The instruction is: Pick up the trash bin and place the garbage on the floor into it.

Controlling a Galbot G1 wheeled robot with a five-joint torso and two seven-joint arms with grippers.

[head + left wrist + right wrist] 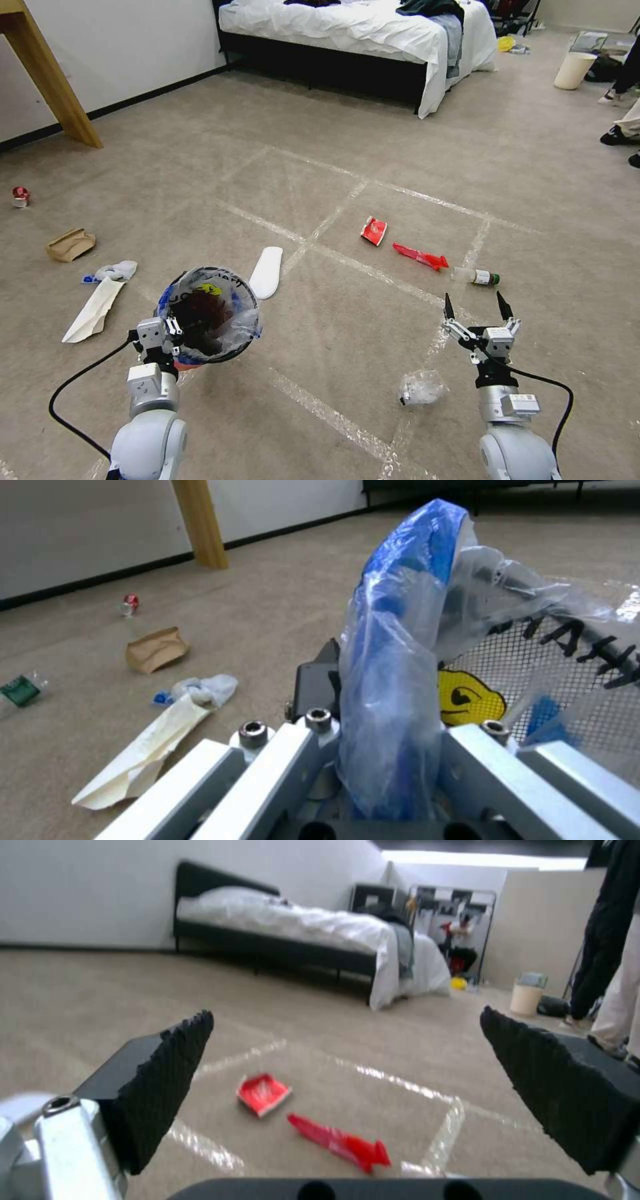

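My left gripper (170, 331) is shut on the rim of the trash bin (208, 323), a small black mesh basket lined with a clear, blue-edged bag (400, 655), held off the carpet. The right gripper (477, 308) hangs open and empty just short of a green-capped bottle (477, 275). Two red wrappers (374, 231) (420, 256) lie beyond it, seen between its fingertips (187, 1050). A white foam piece (267, 272) lies by the bin. Crumpled clear plastic (421, 388) is near my right wrist. Paper (95, 310), tissue (117, 271), a brown carton (70, 244) and a red can (21, 196) lie left.
Pale tape lines (333, 260) cross the beige carpet. A bed (373, 33) stands at the far wall, a wooden leg (47, 80) far left, a white bucket (573, 70) far right, with a person's shoes (617, 137) at the right edge.
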